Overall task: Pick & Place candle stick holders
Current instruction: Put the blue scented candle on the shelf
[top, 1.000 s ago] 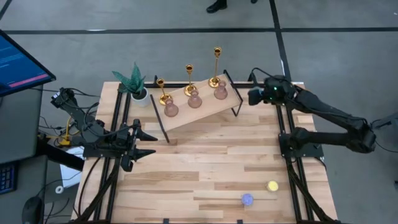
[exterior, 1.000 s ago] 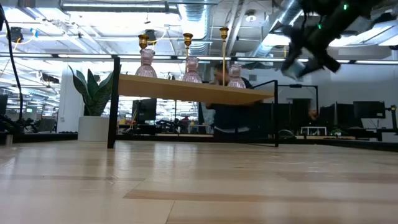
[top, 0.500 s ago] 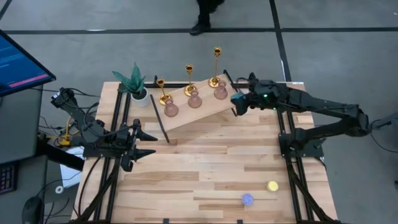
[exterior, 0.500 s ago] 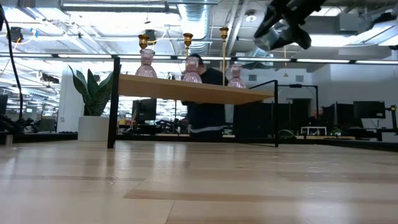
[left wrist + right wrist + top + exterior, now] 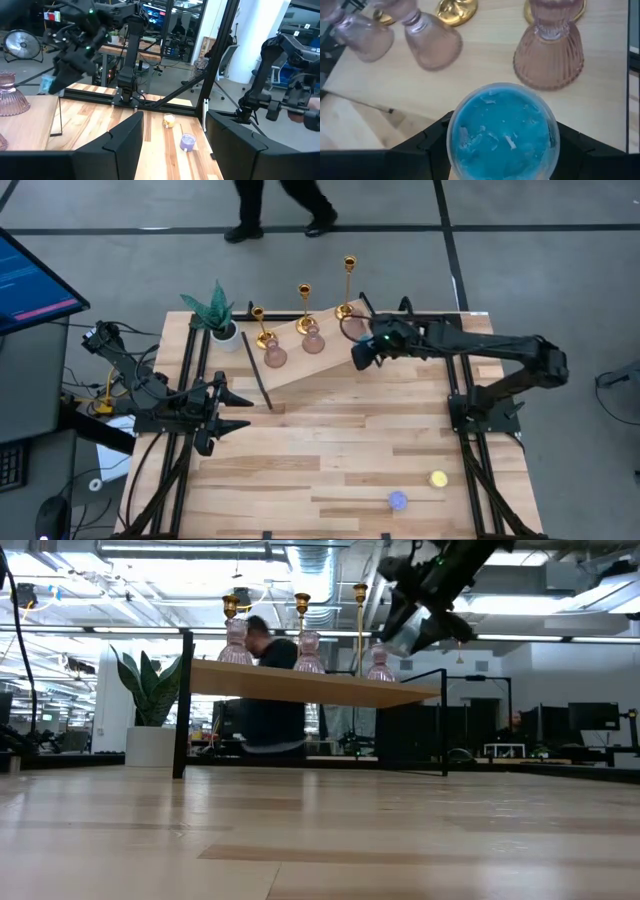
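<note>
Six candle holders (image 5: 305, 330) stand on a raised shelf (image 5: 330, 355) at the table's far edge; its near half is mostly open. Right gripper (image 5: 360, 352), outstretched over the shelf, pinches a blue round light (image 5: 502, 131). Left gripper (image 5: 235, 410) waits left, fingers spread.

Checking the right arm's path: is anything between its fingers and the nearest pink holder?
Yes. The right gripper holds a round blue object between its fingers, and that object fills the space facing the nearest pink holder on the raised shelf.
</note>
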